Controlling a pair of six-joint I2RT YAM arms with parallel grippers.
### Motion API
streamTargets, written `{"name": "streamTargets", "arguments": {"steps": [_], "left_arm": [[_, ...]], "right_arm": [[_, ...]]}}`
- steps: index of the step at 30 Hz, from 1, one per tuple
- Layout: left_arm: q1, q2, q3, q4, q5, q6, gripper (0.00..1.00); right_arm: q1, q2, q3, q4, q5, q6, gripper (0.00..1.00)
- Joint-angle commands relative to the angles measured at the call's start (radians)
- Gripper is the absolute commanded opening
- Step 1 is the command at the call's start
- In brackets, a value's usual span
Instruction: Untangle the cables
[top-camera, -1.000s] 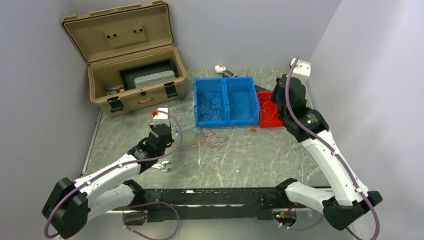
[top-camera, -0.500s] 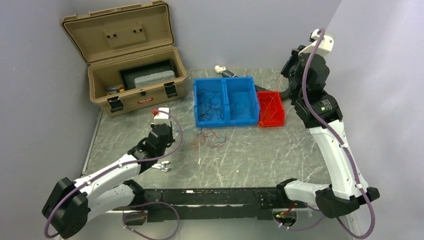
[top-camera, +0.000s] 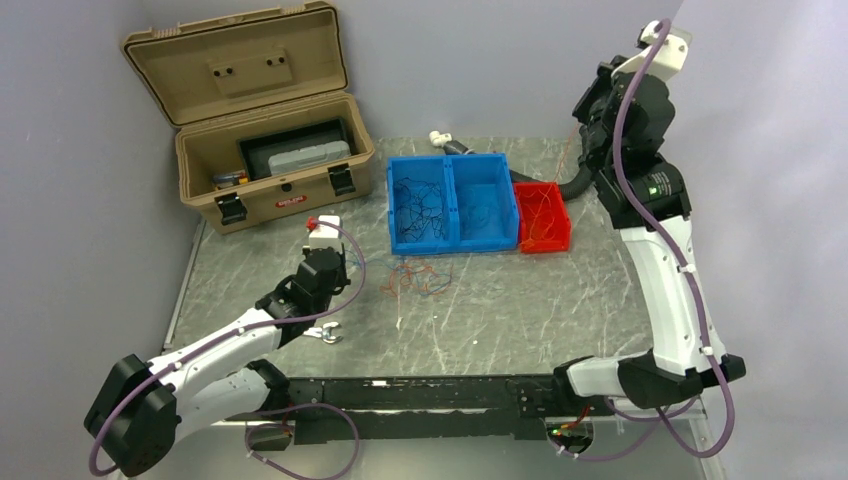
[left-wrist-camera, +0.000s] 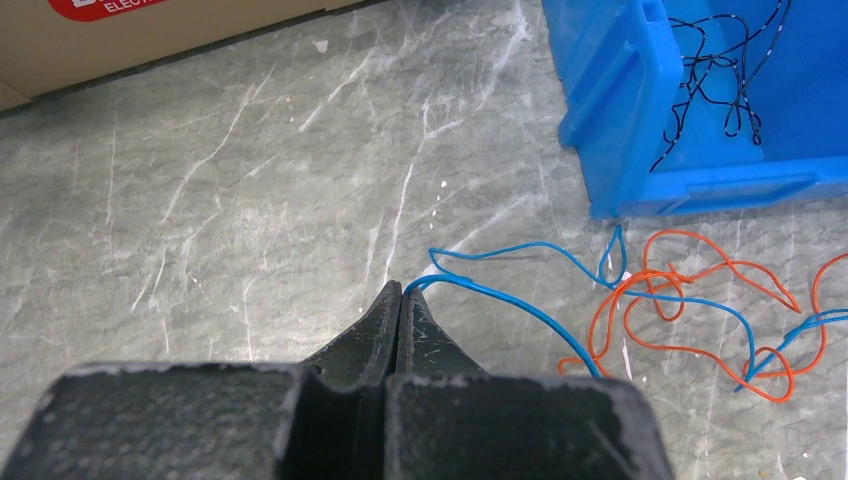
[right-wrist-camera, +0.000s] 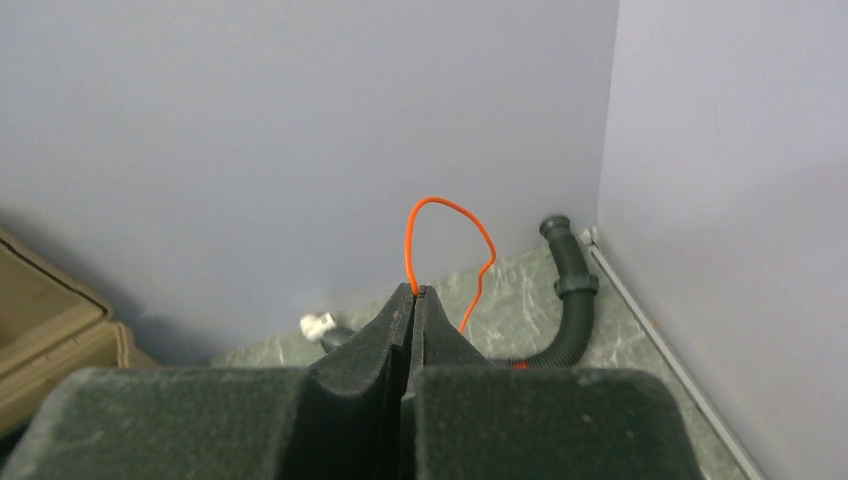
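A loose tangle of blue and orange cables (top-camera: 415, 278) lies on the table in front of the blue bin. In the left wrist view my left gripper (left-wrist-camera: 401, 290) is shut on the end of a blue cable (left-wrist-camera: 520, 300), low over the table. That cable runs right into the orange loops (left-wrist-camera: 690, 300). My right gripper (right-wrist-camera: 412, 290) is shut on a thin orange cable (right-wrist-camera: 450, 212) and holds it high near the back wall, above the red bin (top-camera: 543, 240). The orange cable arches over the tips and hangs down.
A blue two-compartment bin (top-camera: 452, 240) holds black cables on the left and a few more on the right. A tan open toolbox (top-camera: 265, 170) stands at the back left. A black corrugated hose (right-wrist-camera: 572, 300) lies in the back right corner. Walls close in behind and to the right.
My right arm has risen from the red bin up toward the back wall, drawing an orange cable with it. The left arm and the tangle have stayed in place.
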Motion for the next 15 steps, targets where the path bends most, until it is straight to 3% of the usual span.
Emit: {"name": "streamTargets", "arguments": {"steps": [1,9,15], "left_arm": [[0.001,0.003,0.005,0.043,0.01,0.015,0.0],[0.0,0.012,0.008,0.045,0.009,0.017,0.0],[0.001,0.022,0.013,0.043,0.01,0.021,0.0]], "right_arm": [[-0.015,0.029,0.158,0.023,-0.032,-0.032,0.0],[-0.02,0.054,0.205,0.036,-0.061,-0.027,0.0],[-0.02,-0.046,-0.013,0.06,-0.231,0.129,0.0]]}}
